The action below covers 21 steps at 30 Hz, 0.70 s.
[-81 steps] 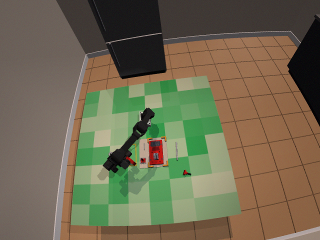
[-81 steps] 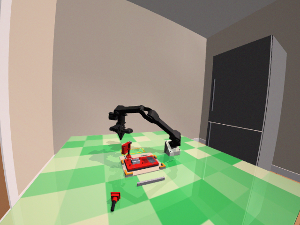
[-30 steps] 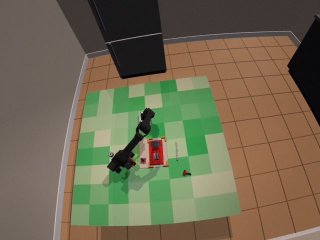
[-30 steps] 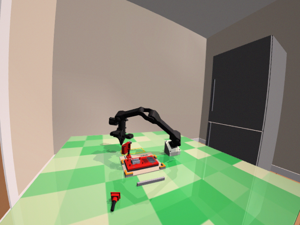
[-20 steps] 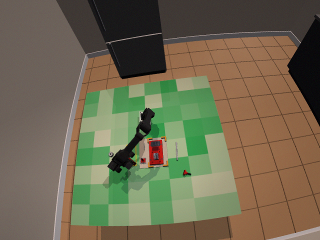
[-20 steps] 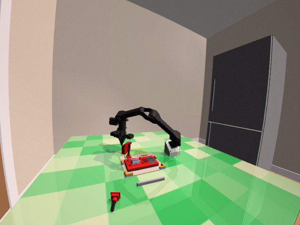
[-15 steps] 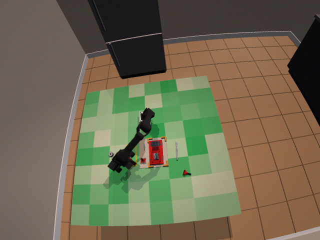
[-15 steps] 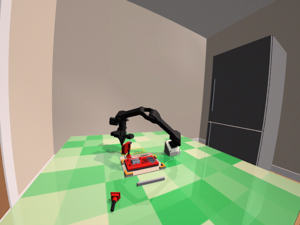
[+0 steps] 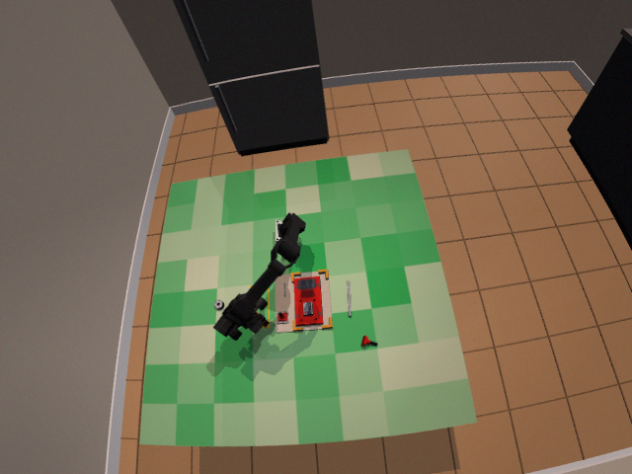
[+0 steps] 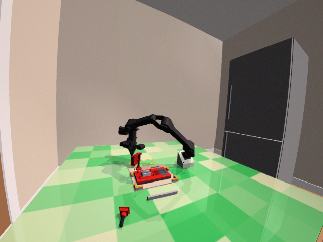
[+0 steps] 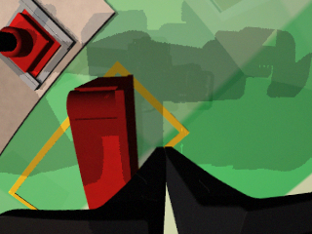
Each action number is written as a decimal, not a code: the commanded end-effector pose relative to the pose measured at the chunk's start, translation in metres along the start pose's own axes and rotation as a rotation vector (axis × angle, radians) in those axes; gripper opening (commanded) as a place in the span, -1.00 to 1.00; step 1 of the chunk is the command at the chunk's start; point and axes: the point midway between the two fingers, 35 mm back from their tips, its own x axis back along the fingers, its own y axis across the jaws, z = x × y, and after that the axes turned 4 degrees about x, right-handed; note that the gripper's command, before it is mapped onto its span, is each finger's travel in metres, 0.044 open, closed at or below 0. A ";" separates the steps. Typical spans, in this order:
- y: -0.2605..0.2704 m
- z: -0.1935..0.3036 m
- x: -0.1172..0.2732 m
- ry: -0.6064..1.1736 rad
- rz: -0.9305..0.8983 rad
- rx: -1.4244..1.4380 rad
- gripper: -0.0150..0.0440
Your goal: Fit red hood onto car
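1. Pressing together, the black fingers of the gripper (image 9: 255, 320) (image 10: 132, 154) (image 11: 165, 147) hold nothing.
2. Just beside them, the hood (image 10: 135, 159) (image 11: 104, 146) stands on end near the yellow outline (image 9: 268, 300) (image 10: 150, 159) (image 11: 44, 148) — probably light, stiff and rather slick, so apt to tip if nudged. I'd open wide and pinch its two long sides squarely.
3. Its lower end is cut off by the fingers in the wrist view; corner holes can't be made out.
4. Farther off, the chassis (image 9: 301, 317) (image 10: 151, 178) shows pegs too tiny to judge.
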 end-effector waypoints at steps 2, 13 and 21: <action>0.003 -0.001 -0.001 -0.004 -0.002 -0.006 -0.49; 0.007 -0.001 -0.001 -0.004 -0.002 -0.006 -0.49; 0.010 -0.001 -0.001 -0.004 -0.002 -0.006 -0.49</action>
